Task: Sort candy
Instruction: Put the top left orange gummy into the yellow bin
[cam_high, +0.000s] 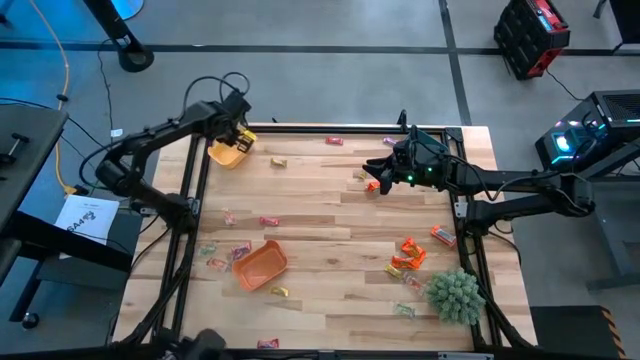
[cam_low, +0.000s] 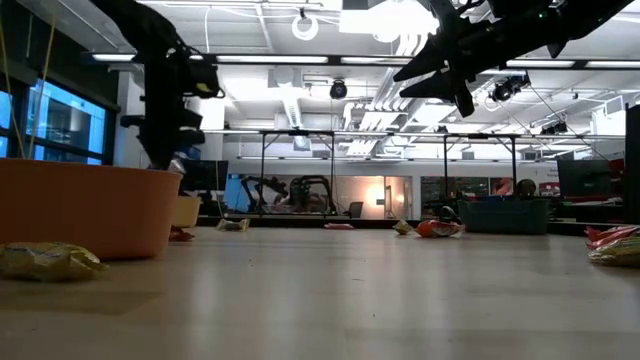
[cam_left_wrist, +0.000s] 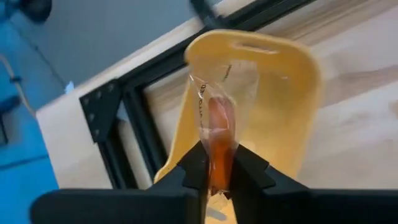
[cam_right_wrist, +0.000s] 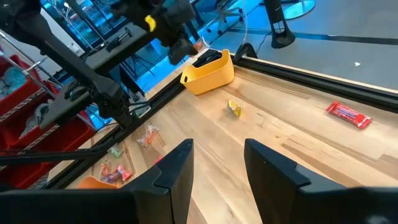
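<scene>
Orange sweet (cam_left_wrist: 217, 140) in clear wrapper clamped between left claw (cam_left_wrist: 219, 177) fingers, long axis in line with the fingers, wrapper tail projecting forward. Held directly above yellow tray (cam_high: 228, 152) at roughly 11 o'clock on the counter (cam_high: 330, 215), hard against the black frame. Tray cavity straight ahead of the sweet in the left wrist view; release judged the next call, no lateral correction apparent.

Right claw (cam_right_wrist: 214, 158) raised over the counter near 1 o'clock, fingers apart, nothing between them. Nearest loose candy to it: orange piece (cam_high: 372, 185) just beside it, red piece (cam_right_wrist: 348, 114) farther toward 12 o'clock. Yellow piece (cam_right_wrist: 234, 109) between the two arms, nearer the left.

Orange tray (cam_high: 260, 264) at 7 o'clock, scattered candy around it. Further cluster (cam_high: 408, 255) at 4 o'clock near green plant ball (cam_high: 455, 294). Sorting judged at an early stage.
</scene>
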